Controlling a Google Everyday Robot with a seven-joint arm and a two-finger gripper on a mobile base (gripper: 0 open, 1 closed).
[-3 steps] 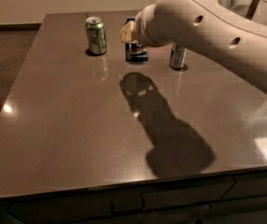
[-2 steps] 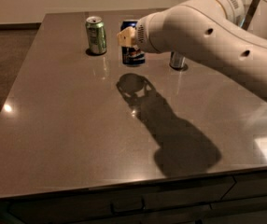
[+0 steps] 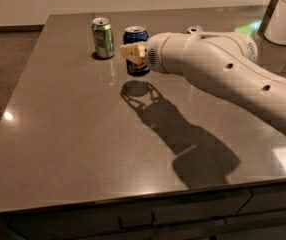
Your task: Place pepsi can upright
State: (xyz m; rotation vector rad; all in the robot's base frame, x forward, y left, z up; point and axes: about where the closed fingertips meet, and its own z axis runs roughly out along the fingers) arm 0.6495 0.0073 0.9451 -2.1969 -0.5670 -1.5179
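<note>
The pepsi can (image 3: 136,48) is dark blue with a silver top and stands upright at the back of the table, to the right of the green can (image 3: 103,37). My gripper (image 3: 133,53) has cream fingers at the can's side and is shut on it. The can's base hangs just above its dark shadow on the table (image 3: 83,149). My white arm reaches in from the right and hides the can's right side.
The silver can (image 3: 195,30) shows only its top behind my arm. A white tub stands at the back right. The table's front edge has drawers below it.
My gripper has moved a little left and down with the pepsi can. The arm now lies lower across the right of the view, hiding most of the silver can.
</note>
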